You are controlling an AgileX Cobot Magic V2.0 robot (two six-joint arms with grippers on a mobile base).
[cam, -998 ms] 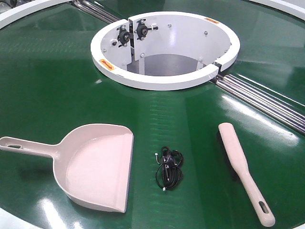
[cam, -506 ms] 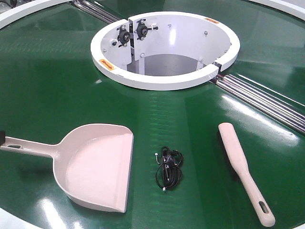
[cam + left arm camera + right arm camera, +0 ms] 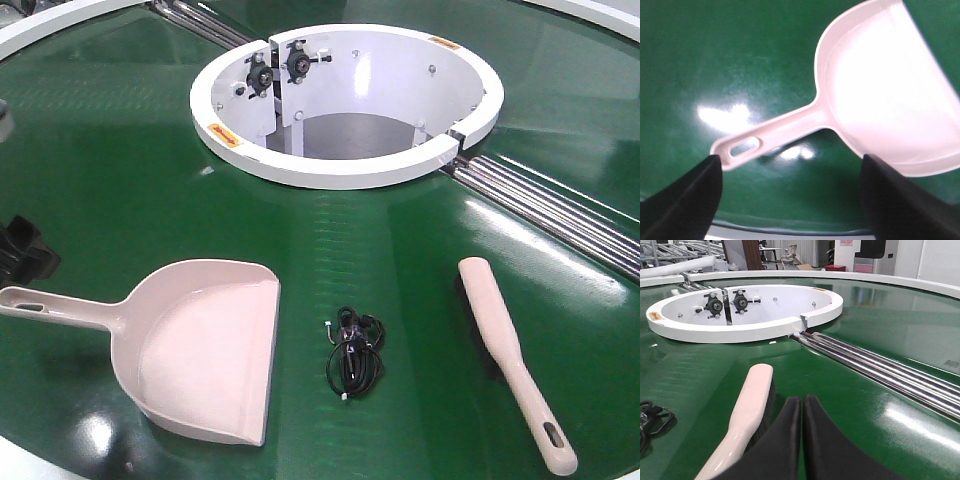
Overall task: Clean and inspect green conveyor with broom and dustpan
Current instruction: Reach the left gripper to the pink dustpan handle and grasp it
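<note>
The conveyor (image 3: 120,180) fills the front view: glossy dark-green belt, curved, with white edging at the top corners. A white ring housing (image 3: 340,178) sits in the belt at top centre, open in the middle, with two black bearing fittings on its inner wall. Steel rollers (image 3: 560,215) run from the ring's right side toward the right edge; another set shows at top left.

The dustpan (image 3: 200,350) lies flat on the belt at lower left. Its mouth faces right and its long handle points left, slotted hole near the tip. The pan is pale beige-pink, with nothing seen inside it.

The broom (image 3: 505,350) lies flat on the belt at lower right, well apart from the dustpan. Its brush head is toward the ring and its handle toward the near edge. Dark bristles show beneath in the right wrist view.

The left gripper (image 3: 790,165) has its jaws spread wide and holds nothing. In the wrist view the handle tip shows between the two fingers. The gripper is above the handle, not touching it. In the front view it is a dark shape at the left edge, just beyond the handle end.

The right gripper (image 3: 801,400) has its fingers pressed together and grips nothing. It is held well above the belt, off the near end of the broom.

A small black cable bundle (image 3: 353,355) with white connectors lies on the belt between dustpan and broom, nearer the dustpan mouth.
</note>
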